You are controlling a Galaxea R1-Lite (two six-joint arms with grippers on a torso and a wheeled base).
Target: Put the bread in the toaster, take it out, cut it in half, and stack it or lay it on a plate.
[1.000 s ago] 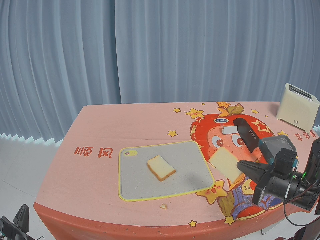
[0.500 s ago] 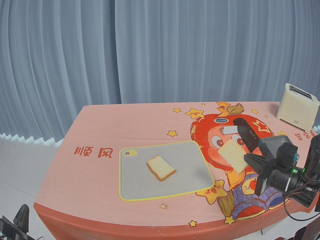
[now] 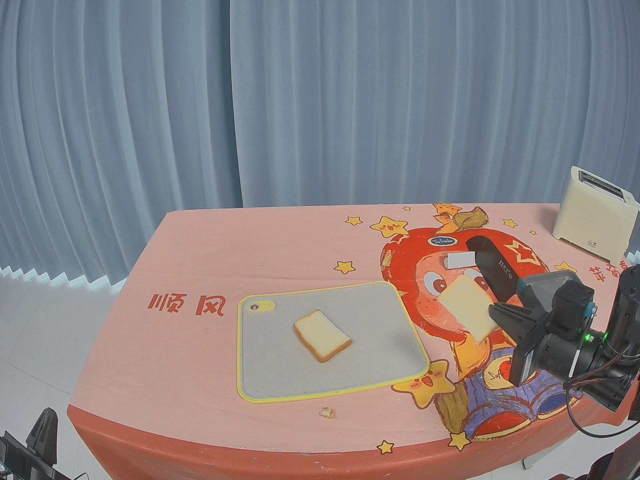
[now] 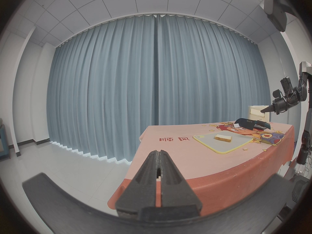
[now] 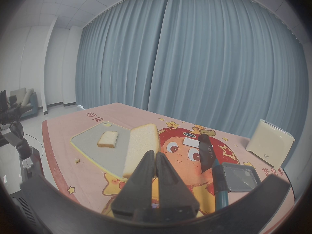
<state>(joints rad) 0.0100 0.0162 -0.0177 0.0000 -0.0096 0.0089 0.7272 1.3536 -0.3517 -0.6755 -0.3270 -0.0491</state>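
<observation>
Right gripper (image 3: 501, 316): clenched on 1 edge of a bread slice (image 3: 467, 307). The slice is held clear of the tabletop (image 3: 267, 248), tilted, just right of the cutting board (image 3: 387, 328). Most of the slice hangs out beyond the fingertips, unsupported.

Left gripper (image 4: 159, 166): closed on nothing, low, off the near left corner of the tabletop.

A 2nd bread piece (image 3: 323, 335) lies flat on the cutting board, near its middle. 1 crumb (image 3: 327, 412) lies on the cloth just in front of the board.

The toaster (image 3: 595, 216) stands at the far right corner, close to the tabletop edge, slot up, well apart from the held slice. A black-bladed knife (image 3: 497, 268) lies on the cloth between the slice and the toaster, with a small white block (image 3: 460, 259) at its blade.

Judged step: carrying the slice to the toaster slot; toasting, cutting and plating not yet done.

Risks:
1. The edge-only grip on soft bread may let the slice sag, tear or slip out during the swing.
2. The slice is tilted and the slot is narrow; a poorly aligned entry would buckle the bread on the rim.
3. The toaster looks light and sits near the edge; a hard push could shift it off.
4. A low carry path could clip the knife.
</observation>
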